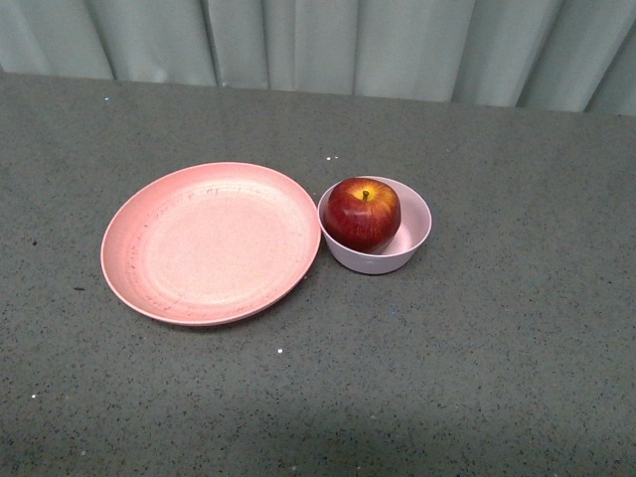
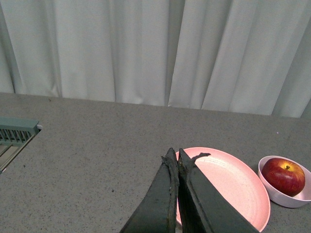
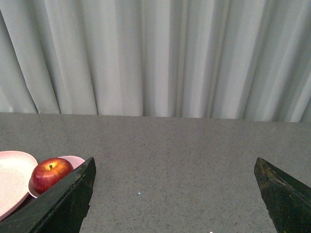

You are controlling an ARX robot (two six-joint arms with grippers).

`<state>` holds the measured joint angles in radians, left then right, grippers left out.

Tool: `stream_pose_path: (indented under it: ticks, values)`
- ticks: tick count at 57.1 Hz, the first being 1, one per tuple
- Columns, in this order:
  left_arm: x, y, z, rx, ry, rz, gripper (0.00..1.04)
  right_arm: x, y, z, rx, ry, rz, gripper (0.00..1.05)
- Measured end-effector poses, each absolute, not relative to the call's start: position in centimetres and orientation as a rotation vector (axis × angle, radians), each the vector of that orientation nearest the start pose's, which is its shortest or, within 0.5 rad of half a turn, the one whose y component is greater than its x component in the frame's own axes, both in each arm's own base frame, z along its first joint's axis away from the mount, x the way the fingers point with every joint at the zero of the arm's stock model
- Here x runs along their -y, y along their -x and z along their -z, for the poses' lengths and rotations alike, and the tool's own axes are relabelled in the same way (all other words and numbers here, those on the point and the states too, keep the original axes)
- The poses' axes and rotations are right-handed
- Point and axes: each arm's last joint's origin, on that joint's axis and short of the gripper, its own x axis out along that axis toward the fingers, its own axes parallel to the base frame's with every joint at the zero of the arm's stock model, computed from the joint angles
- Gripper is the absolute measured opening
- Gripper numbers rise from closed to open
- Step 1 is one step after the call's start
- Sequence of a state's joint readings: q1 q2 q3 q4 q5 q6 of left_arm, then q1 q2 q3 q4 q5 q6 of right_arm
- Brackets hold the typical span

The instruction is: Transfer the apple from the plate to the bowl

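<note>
We see the glossy dark-red apple (image 1: 361, 213) sitting in the small pale pink bowl (image 1: 409, 243) beside the bare wide salmon-pink plate (image 1: 211, 241), left fingers (image 2: 176, 162) pressed together holding nothing, right fingers (image 3: 73, 189) spread wide, empty.

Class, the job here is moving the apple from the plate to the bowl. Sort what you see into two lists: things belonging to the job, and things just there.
Belongs to the job:
apple, sitting in the bowl
plate, nothing on it
left tool, shut
right tool, open

Just there:
grey table
pale curtain
ribbed grey-green fixture at the table edge
</note>
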<state>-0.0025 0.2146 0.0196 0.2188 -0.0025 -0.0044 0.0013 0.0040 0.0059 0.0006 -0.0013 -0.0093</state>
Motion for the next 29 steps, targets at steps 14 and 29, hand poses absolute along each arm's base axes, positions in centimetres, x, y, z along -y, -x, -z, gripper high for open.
stream_pose_path:
  ticks: [14,29]
  values:
    - [0.0,-9.9,-16.8,-0.008,0.004,0.003,0.04,0.0,-9.8,-16.5,0.002,0.009,-0.003,0.95]
    - [0.0,-9.7,-17.0,0.016,0.004,0.003,0.10,0.0,-9.8,-16.5,0.002,0.009,-0.003,0.95]
